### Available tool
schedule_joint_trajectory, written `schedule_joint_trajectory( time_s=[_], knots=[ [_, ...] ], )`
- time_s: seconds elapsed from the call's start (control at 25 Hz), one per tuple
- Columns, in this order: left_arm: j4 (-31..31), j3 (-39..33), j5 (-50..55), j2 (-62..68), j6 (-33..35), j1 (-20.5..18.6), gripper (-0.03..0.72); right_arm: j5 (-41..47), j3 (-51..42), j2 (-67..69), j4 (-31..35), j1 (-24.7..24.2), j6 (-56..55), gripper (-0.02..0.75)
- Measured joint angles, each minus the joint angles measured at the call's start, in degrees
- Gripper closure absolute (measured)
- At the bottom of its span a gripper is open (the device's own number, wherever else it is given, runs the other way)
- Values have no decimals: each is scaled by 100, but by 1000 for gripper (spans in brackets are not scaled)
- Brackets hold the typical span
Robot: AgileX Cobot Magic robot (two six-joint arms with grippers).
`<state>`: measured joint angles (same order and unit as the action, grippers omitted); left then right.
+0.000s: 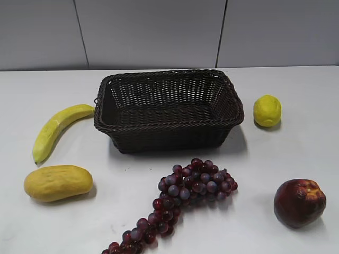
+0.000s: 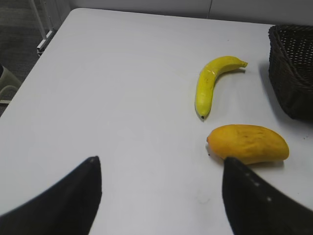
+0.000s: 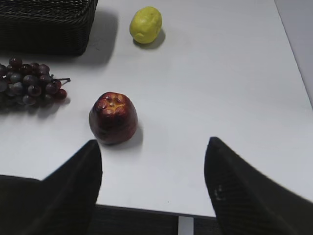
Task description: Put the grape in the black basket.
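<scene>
One grape bunch's tail runs off the exterior view's bottom edge.

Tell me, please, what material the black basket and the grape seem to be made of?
The black basket looks like woven wicker or plastic rattan, matte dark brown-black: its walls show crossing strands and the rim is braided. The grape is probably an imitation bunch of plastic or rubber: its berries are even, smooth and slightly glossy with small highlights. The pictures alone cannot confirm this.

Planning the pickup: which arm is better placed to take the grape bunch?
Right, probably. The right tool is open with the grape in its view; the left tool sees only banana and mango.
</scene>
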<state>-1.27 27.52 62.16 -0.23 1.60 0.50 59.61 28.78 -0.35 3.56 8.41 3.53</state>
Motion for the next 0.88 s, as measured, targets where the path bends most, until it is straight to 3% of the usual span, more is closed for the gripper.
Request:
schedule_joint_trajectory(
  time_s=[0.56,0.88],
  knots=[
    [-35,49,-50,0,0,0,101,0,0,0,0,0,0,239],
    [-160,278,-794,47,125,0,101,0,0,0,0,0,0,239]
  ],
)
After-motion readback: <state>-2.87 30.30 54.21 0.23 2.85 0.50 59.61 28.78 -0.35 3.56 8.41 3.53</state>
